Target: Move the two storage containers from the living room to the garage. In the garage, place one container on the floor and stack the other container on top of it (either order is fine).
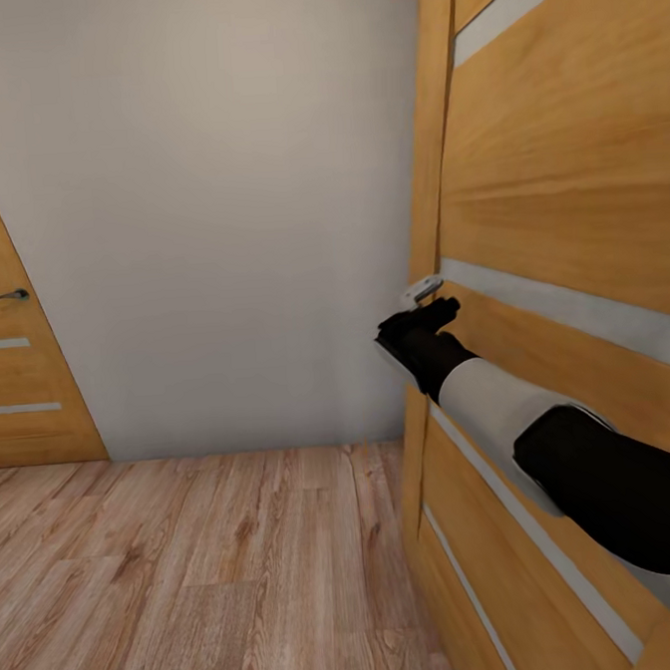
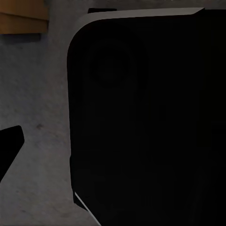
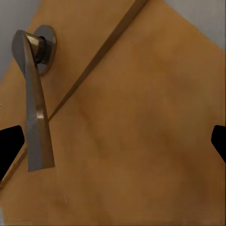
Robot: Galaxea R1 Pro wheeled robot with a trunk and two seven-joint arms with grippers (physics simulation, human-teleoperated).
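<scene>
right gripper (image 1: 435,313) at lever handle (image 3: 34,108) of wooden panel door (image 1: 566,209), fingers spread, nothing pinched | left claw: cannot tell | storage containers: none visible here | risk: fingertips sit off the handle, could slip past it or push door shut

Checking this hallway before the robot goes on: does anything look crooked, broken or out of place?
Nothing stands out. The wooden door at the right stands ajar, the right gripper open at its lever handle, which looks whole. A second door at the left is shut, and the plank floor looks undamaged.
</scene>
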